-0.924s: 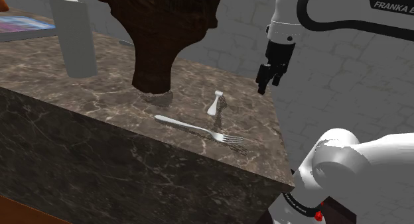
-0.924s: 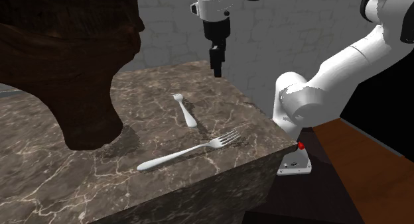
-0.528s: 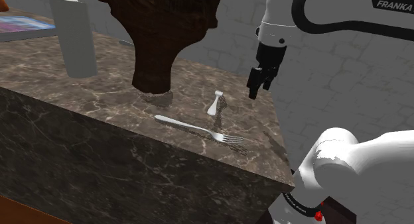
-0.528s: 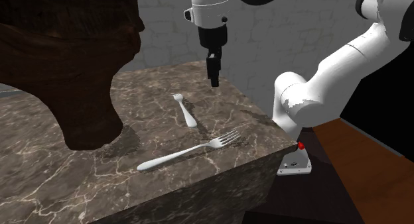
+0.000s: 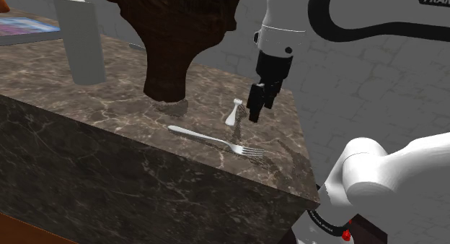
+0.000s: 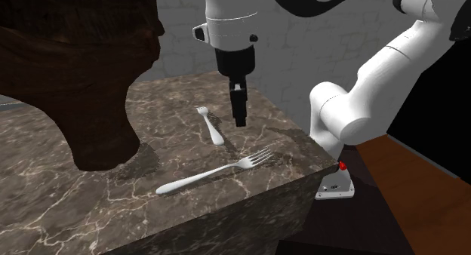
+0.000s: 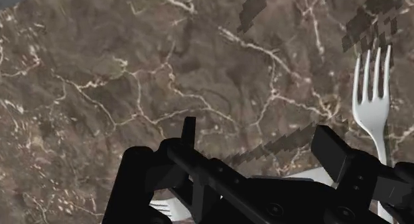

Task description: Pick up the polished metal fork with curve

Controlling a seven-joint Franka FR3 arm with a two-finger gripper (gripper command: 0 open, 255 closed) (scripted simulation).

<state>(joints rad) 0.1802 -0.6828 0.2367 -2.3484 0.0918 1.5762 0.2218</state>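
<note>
Gripper (image 5: 254,114) hangs over the dark veined marble counter (image 5: 86,98), pointing down. In the wrist view its fingers (image 7: 149,179) stand apart with nothing clasped between them, and it isn't touching anything.

The long curved fork (image 5: 216,140) lies on the counter near the front edge in the shoulder view. It's pale and silvery, the handle has a gentle arc, and the tines point toward the corner by the robot's stand (image 5: 339,232). From the wrist camera its tines sit just off to one side of a finger.

A short fork (image 6: 210,125) (white, much stubbier) lies a bit farther back. The gripper is just beside it, on the second exterior view's right, and higher than both forks.

Behind all that is a big dark brown carved-looking piece (image 5: 177,40) standing on the counter, and a grey paper towel roll (image 5: 79,40) stands upright well off toward the shoulder view's left. The second exterior view also catches some wooden floor (image 6: 407,185) and a black area past the arm.
</note>
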